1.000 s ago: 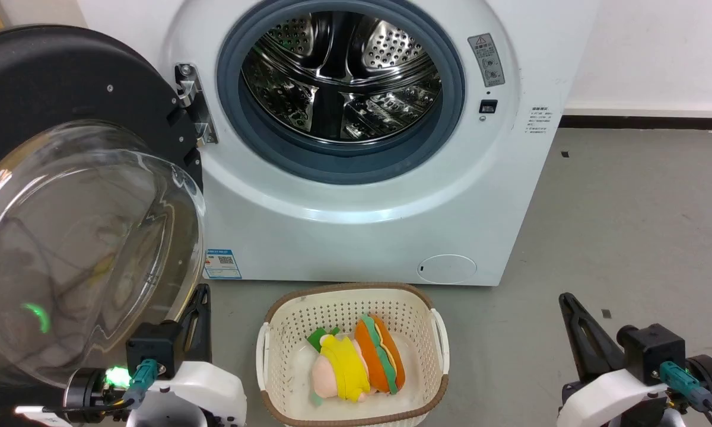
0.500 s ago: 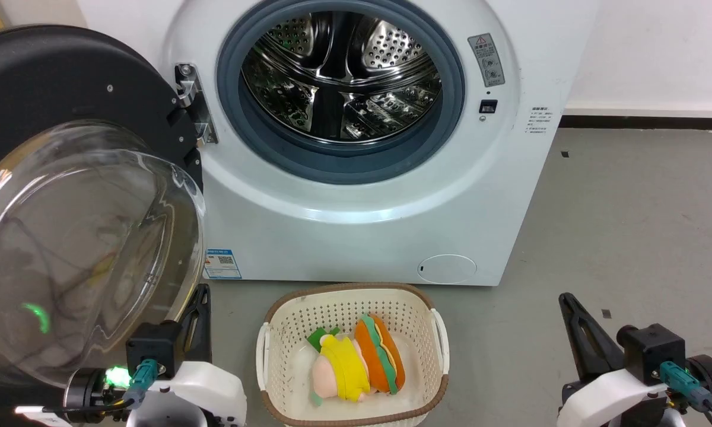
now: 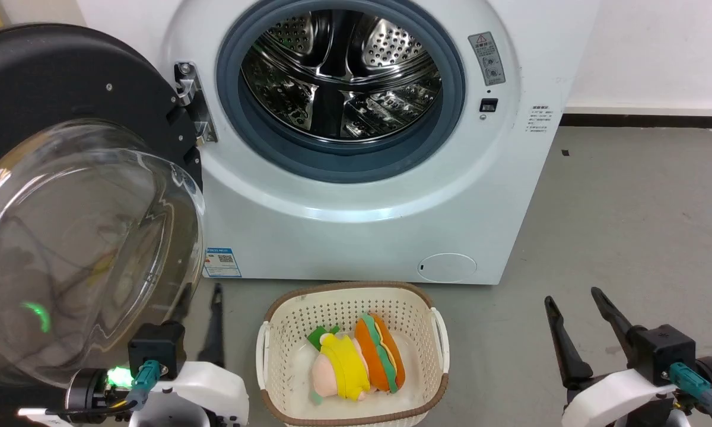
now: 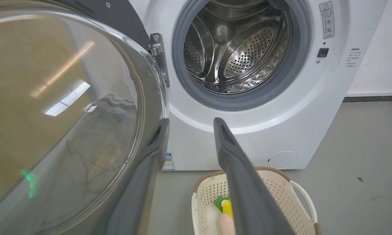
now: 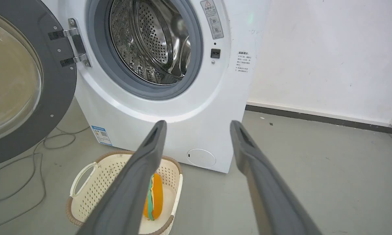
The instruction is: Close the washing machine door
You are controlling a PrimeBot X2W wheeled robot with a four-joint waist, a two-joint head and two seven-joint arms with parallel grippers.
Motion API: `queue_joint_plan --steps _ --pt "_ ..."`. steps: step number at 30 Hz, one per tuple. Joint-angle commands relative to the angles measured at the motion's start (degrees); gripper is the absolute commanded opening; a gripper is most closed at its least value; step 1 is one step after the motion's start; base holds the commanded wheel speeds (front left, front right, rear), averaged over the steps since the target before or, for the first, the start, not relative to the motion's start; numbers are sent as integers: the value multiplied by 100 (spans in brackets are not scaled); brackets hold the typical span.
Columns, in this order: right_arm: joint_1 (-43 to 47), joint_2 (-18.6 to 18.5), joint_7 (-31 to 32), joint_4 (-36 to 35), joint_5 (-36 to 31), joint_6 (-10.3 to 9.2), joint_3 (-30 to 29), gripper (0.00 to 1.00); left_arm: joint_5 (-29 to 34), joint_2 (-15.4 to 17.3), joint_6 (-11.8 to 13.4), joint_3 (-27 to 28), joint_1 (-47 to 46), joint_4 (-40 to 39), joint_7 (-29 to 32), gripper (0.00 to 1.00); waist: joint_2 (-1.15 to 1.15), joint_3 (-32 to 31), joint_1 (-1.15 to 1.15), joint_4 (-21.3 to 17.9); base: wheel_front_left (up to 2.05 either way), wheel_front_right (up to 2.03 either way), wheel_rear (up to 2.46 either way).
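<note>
The washing machine door (image 3: 65,77) is hanging wide open, swung out left of the washing machine (image 3: 362,231) on its metal hinge (image 3: 193,101), and the steel drum (image 3: 338,71) is showing. The left tool (image 4: 190,120) is sitting low by the door's glass bowl (image 3: 83,249), released, fingers spread. One finger is lying just beside the glass edge; can't tell if they're touching. The right tool (image 3: 572,295) is hovering low over the floor (image 3: 629,207), well apart from the door, also released and gripping nothing. A cream basket (image 3: 285,308) is standing on the floor before the machine, between the tools, carrying a burger plush (image 3: 380,353) and a yellow plush (image 3: 341,367).
</note>
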Motion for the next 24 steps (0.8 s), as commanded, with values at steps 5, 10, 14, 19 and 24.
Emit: queue_joint_plan --steps 5,10,14,19,24 --pt "-1 3 -116 24 153 1 -81 100 -36 -1 77 -25 -65 -91 -116 0 0 20 0 54 0 0 0" --pt "-3 4 -164 36 205 1 -104 100 -69 1 85 -4 -121 -192 -164 0 0 38 0 116 0 0 0" --pt "-4 5 -212 48 259 1 -133 100 -106 5 58 43 -193 -327 -212 0 0 53 0 193 0 0 0" --pt "-5 6 -271 71 332 1 -182 100 -226 5 -18 164 -323 -522 -272 0 0 70 0 305 0 0 0" --pt "-3 7 -331 102 400 1 -237 100 -401 2 -119 362 -501 -711 -332 0 0 89 0 431 0 0 0"
